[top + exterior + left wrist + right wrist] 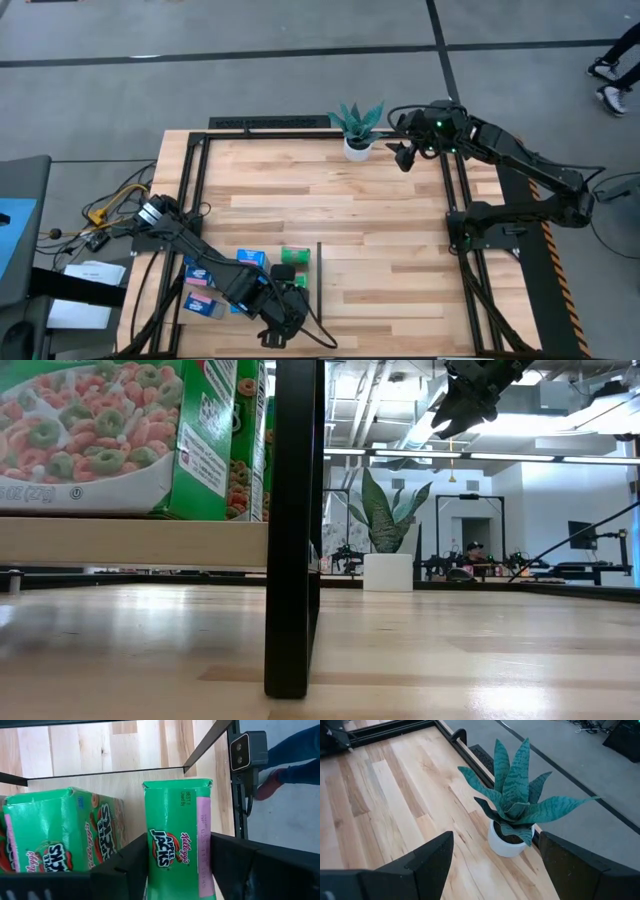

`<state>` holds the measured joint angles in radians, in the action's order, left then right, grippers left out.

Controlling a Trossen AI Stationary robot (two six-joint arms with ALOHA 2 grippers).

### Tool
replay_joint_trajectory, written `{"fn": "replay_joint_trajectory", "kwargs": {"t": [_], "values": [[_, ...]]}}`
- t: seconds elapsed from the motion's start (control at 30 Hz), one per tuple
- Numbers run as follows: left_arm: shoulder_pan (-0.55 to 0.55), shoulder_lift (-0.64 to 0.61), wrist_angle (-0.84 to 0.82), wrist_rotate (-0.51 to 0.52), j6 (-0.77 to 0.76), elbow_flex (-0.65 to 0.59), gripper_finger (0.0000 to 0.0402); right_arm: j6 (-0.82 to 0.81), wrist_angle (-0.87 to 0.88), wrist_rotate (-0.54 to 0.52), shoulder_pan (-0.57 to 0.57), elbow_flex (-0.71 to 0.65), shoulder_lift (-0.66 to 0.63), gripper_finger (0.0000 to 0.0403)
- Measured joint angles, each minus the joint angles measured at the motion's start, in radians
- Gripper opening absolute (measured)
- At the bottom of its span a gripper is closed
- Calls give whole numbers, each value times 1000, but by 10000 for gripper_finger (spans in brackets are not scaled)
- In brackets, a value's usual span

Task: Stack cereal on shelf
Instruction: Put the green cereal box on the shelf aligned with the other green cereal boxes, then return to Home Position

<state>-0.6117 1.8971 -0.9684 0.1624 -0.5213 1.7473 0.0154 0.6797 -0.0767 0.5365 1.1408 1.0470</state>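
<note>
My left gripper (285, 298) is at the table's near left, over a cluster of cereal boxes. Its fingers stand on either side of a green cereal box (175, 840). A second green box (55, 835) stands beside it. In the low view, green boxes (100, 430) stand with their lower edges on the shelf's light-wood board (130, 542). Blue boxes (205, 272) lie to the left of the gripper. My right gripper (403, 152) hangs open at the far right, above and beside a potted plant (512, 820), touching nothing. My left gripper has the green box's two broad faces (150, 865) between its two fingers, which lie flush against them. The fingers come steeply from above, from the near side. The gripper hides the box's lower part, so what it stands on does not show.
A black post (292, 530) rises by the board, and from above the shelf's upright end piece looks like a thin black strip (318, 282). Black rails (195, 190) frame the wood top. A camera unit (245, 750) sits at the rail. A person's feet (612, 85) show beyond the far right corner.
</note>
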Motion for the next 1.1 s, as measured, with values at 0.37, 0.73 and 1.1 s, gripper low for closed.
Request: {"fn": "replay_joint_trajectory", "kwargs": {"t": [0.37,0.73,1.1], "values": [[31,1,-2,-55,-25,0,215,0,1,1,0,0,0,317],[34,1,-89,-75,-34,64,214,1,2,2,0,0,0,317],[36,1,-192,-46,-18,201,214,-17,1,10,0,0,0,317]]}}
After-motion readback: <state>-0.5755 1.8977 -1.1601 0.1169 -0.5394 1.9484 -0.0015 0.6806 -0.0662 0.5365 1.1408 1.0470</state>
